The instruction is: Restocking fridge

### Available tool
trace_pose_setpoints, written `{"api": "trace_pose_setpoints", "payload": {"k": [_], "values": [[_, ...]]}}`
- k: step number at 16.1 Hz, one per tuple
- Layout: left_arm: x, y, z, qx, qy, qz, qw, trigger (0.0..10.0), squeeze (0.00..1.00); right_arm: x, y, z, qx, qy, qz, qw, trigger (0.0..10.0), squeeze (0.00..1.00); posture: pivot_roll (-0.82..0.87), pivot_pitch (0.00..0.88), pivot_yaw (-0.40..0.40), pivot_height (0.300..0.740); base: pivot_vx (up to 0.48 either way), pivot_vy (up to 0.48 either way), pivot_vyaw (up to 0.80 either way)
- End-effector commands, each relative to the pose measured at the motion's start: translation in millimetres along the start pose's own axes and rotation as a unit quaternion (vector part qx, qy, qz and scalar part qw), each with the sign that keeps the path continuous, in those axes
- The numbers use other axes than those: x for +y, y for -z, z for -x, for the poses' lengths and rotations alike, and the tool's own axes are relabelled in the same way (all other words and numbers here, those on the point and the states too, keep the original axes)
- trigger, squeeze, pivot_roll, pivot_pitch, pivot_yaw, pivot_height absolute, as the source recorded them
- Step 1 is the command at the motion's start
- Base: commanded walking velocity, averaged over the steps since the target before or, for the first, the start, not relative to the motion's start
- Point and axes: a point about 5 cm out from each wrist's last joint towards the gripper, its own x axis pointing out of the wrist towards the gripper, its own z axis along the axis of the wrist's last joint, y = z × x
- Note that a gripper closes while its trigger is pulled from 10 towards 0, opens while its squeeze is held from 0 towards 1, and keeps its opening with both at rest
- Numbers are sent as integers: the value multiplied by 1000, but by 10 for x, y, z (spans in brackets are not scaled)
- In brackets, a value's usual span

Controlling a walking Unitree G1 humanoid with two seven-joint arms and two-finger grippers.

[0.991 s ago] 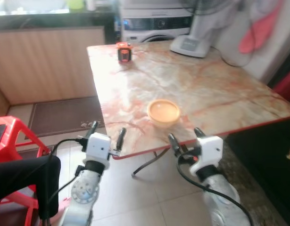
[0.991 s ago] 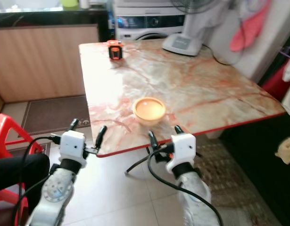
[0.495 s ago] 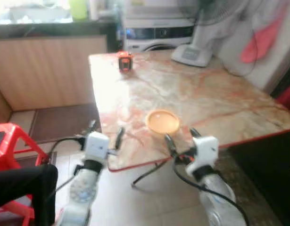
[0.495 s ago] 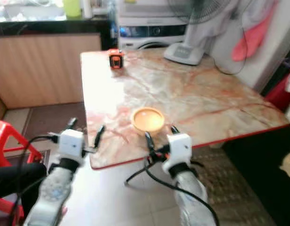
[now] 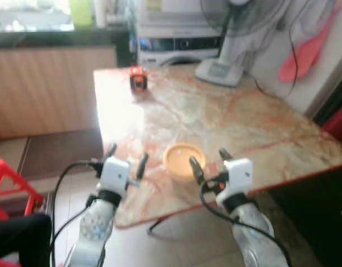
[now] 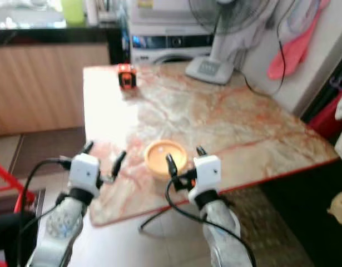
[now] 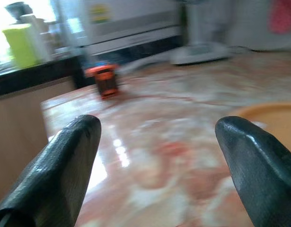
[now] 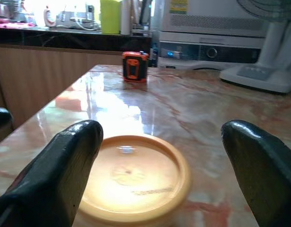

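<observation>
While both spread | one right gripper [image 5: 206, 160] | one bowl [image 5: 181, 158]

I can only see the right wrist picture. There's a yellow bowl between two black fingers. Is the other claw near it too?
Observer: Yes. The left claw hovers over the table's near edge, on the robot's left of the orange bowl, fingers apart, not touching it.
Operator: What's the white thing behind the table?
Observer: It's the base of a standing fan sitting on the far side of the table, its cord trailing off to the right.
Operator: Anything red around?
Observer: A red plastic stool stands on the floor to the robot's left.
</observation>
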Motion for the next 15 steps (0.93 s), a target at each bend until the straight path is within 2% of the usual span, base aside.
{"api": "trace_pose_setpoints", "payload": {"k": [1, 4, 9, 12, 14, 15], "values": [[-183, -51, -34, -2, 59, 3, 998, 10000, 0, -83, 26, 45, 9, 13, 9, 1000, 10000, 0, -64, 0, -61, 740, 0, 0, 0], [-330, -63, -45, 8, 139, -6, 990, 10000, 0, -72, 31, 39, 10, 11, 10, 1000, 10000, 0, -64, 0, -62, 740, 0, 0, 0], [-419, -18, -150, 40, 211, -48, 976, 10000, 0, -68, 38, 31, 13, 9, 12, 1000, 10000, 0, -64, 0, -65, 740, 0, 0, 0], [-451, -9, -252, 44, 212, -95, 972, 10000, 0, -73, 38, 30, 13, 9, 13, 1000, 10000, 0, -73, 0, -69, 740, 0, 0, 0], [-451, -9, -256, 45, 213, -95, 971, 10000, 0, -73, 38, 30, 13, 9, 13, 1000, 10000, 0, -73, 0, -69, 740, 0, 0, 0], [-459, 9, -295, 53, 212, -117, 969, 10000, 0, -76, 38, 29, 14, 7, 15, 1000, 10000, 0, -77, 0, -77, 740, 0, 0, 0]]}}
